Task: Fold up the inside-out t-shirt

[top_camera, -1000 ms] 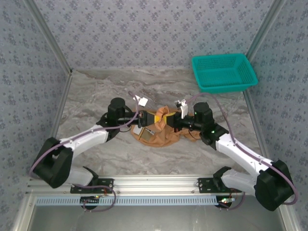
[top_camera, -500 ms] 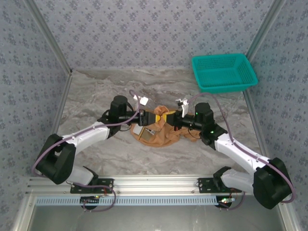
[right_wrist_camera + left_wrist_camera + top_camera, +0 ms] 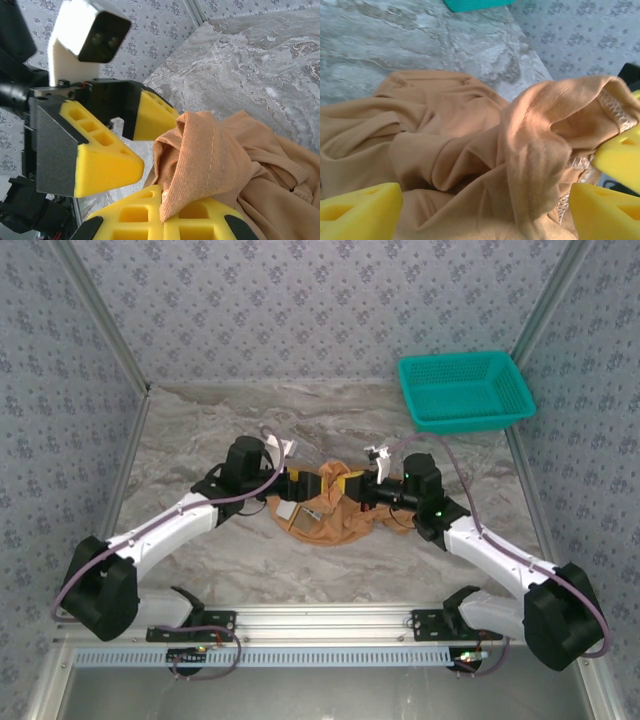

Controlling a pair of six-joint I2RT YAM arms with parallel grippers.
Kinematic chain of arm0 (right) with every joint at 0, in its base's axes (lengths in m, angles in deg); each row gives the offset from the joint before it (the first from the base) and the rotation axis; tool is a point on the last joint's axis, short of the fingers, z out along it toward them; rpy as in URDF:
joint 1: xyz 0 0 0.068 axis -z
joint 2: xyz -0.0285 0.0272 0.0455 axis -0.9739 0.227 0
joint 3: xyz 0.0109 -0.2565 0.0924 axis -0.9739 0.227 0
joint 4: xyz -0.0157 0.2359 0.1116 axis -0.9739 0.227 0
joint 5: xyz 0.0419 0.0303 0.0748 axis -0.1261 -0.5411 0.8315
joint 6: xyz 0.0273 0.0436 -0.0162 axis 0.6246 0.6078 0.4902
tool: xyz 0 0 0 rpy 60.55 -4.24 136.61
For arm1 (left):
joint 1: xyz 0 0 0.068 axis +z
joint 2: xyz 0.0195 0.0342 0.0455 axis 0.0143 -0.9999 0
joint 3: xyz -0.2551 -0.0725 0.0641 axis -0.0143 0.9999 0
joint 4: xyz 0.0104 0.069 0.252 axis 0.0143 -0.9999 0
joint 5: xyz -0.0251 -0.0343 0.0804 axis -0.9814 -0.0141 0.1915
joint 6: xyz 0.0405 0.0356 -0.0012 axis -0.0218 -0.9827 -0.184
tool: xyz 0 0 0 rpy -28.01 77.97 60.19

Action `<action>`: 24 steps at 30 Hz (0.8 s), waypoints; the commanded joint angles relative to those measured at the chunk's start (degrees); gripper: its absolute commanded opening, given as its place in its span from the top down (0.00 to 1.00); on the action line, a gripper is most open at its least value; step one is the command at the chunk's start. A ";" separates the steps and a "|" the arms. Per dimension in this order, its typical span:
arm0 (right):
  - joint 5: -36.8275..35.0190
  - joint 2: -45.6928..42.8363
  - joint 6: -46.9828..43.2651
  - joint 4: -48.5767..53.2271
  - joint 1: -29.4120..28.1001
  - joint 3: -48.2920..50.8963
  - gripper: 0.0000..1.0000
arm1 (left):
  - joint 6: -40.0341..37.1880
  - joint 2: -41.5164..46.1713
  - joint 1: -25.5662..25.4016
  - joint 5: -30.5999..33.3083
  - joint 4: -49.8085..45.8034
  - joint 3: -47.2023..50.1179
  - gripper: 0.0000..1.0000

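On the left, the left gripper [image 3: 312, 484] has its yellow foam fingers [image 3: 360, 212] spread wide apart with nothing between them. The fingers are chunky wedges with little holes in them. A second ago they were pressed together on the cloth. Now they have let go, and the left arm has pulled back a little to the left.

Just below that gripper we see a small pale label [image 3: 289, 510] lying on the cloth. It is too small for us to read any words on it.

The inside-out t-shirt [image 3: 330, 520] sits in a bunched heap in the middle of the table [image 3: 190, 440], between the two grippers. It is soft, orange-tan and full of wrinkles. From the left wrist we see a raised fold [image 3: 545, 130] with a stitched seam along its edge. The heap has hardly moved since before.

To the right, the right gripper [image 3: 352, 486] is still pinching that raised fold. From the right wrist, the cloth hangs down into its yellow fingers [image 3: 130, 217], which are squeezed together on it. A line of small stitches runs down the fold.

The table looks like smooth grey marble with wavy streaks. At the far right corner sits a teal plastic basket [image 3: 465, 390] with mesh sides, well apart from the cloth.
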 commanded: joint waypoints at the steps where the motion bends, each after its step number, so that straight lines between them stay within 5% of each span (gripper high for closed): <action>1: -0.04 0.57 0.33 -0.93 0.00 -1.79 1.00 | -4.30 1.74 -3.09 9.56 -9.03 -5.05 0.12; 9: -0.19 0.66 0.35 -0.84 -0.27 -1.84 1.00 | -7.69 -2.32 -6.05 18.09 -15.50 -11.26 0.19; 24: -0.76 -0.07 -0.09 0.21 -0.48 -1.63 1.00 | -9.52 -5.70 -6.35 15.54 -14.02 -13.89 0.69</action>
